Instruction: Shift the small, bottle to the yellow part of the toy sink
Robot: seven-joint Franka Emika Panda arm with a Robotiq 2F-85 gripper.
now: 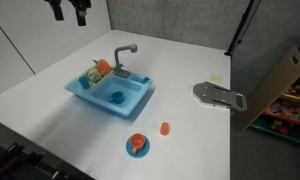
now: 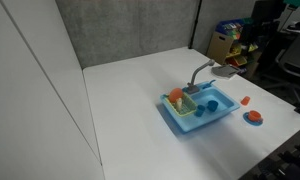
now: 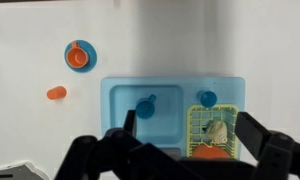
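The light blue toy sink [image 1: 130,102] stands on the white table, with its yellow rack part [image 1: 93,80] at one end. The small pale bottle [image 3: 216,130] lies in the yellow rack [image 3: 202,122], next to an orange round item [image 3: 212,153]. The rack and bottle also show in an exterior view [image 2: 177,100]. My gripper [image 3: 188,135] is open and empty. It hangs high above the sink, with the rack between its fingers in the wrist view. It shows at the top edge of an exterior view [image 1: 69,10].
A grey faucet [image 1: 123,55] rises behind the basin. Small blue cups lie in the basin [image 3: 145,105] and near the rack [image 3: 207,98]. An orange cup on a blue saucer [image 1: 138,145], a small orange cup [image 1: 165,128] and a grey object [image 1: 220,96] lie nearby.
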